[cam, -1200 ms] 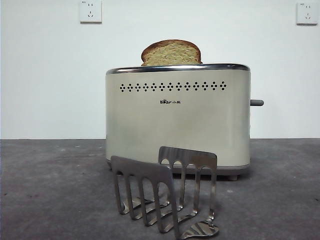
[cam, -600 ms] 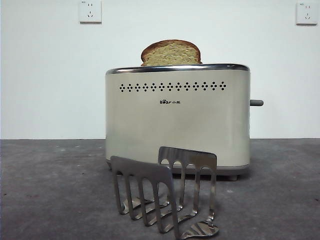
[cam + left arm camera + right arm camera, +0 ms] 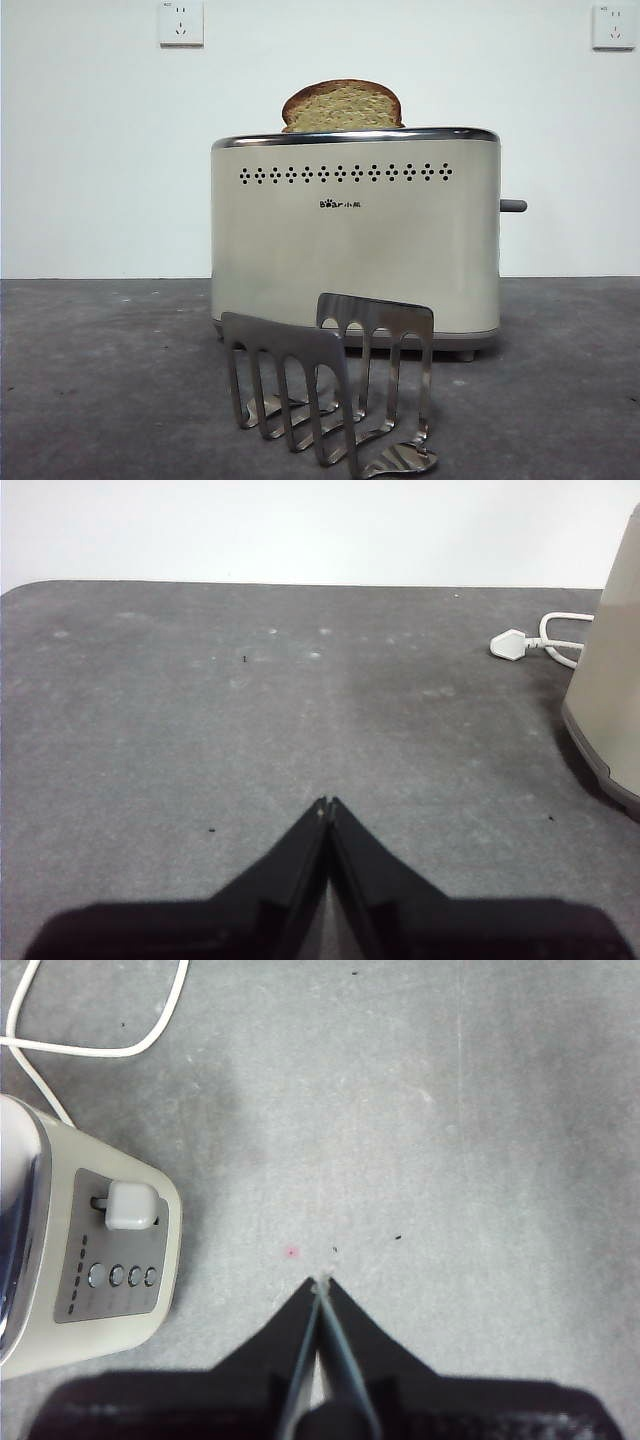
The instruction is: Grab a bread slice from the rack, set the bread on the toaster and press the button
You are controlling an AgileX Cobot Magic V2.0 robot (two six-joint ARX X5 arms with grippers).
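Bread (image 3: 342, 106), one slice, stands upright in the top of the one cream toaster (image 3: 355, 235), its rounded crust above the chrome rim; the toaster's face carries a single row of vent holes and a small "Bear" logo, and its one grey lever (image 3: 513, 205) juts from the narrow side. One steel rack (image 3: 330, 390) of two slotted plates stands just before the toaster, holding nothing. Left gripper (image 3: 327, 805) and right gripper (image 3: 320, 1284) each hang over bare table (image 3: 100, 380), jaws pressed together on nothing.
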